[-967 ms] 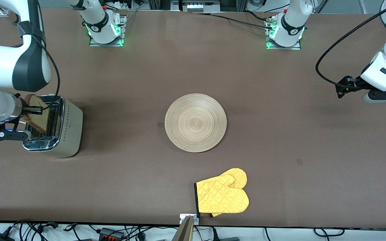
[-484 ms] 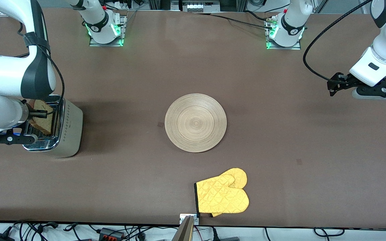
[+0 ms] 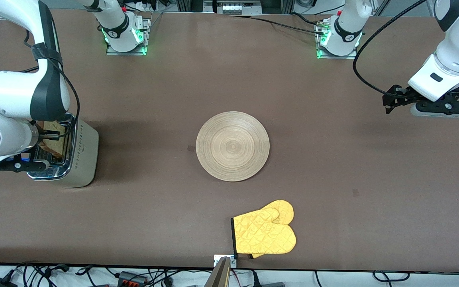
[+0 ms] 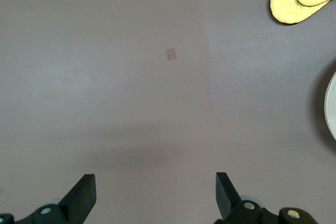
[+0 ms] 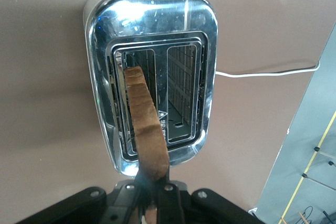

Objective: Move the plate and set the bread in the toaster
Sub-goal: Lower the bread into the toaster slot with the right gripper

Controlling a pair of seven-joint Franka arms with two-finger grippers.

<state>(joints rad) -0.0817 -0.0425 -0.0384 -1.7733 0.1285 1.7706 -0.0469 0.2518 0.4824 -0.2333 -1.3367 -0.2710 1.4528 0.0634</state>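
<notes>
Two arms are shown at a brown table, described from the right arm's end to the left arm's end. At the right arm's end, the boxy two-slot toaster with a chrome top and beige-silver sides (image 3: 68, 153) is seen beneath the right gripper (image 3: 52, 135), whose fingers are pinched on the top edge of the square slice of pale bread with a brown crust (image 5: 144, 124). Over the last second the slice has been lowered from above the toaster; its lower part is now seen inside one slot, as the right wrist view confirms, while its upper part stands clear of the chrome. Insertion is therefore judged nearly complete, with release still to be made.

At mid-table, the large round light-wood plate with concentric ring grain (image 3: 232, 146) lies flat and has not been shifted in that second. Nearer to the front camera, a yellow quilted oven mitt (image 3: 264, 233) is seen.

At the left arm's end, the left gripper (image 4: 156, 195) is held over bare table with its fingers spread and nothing between them; it has been moved slightly inward toward mid-table and is now still.
</notes>
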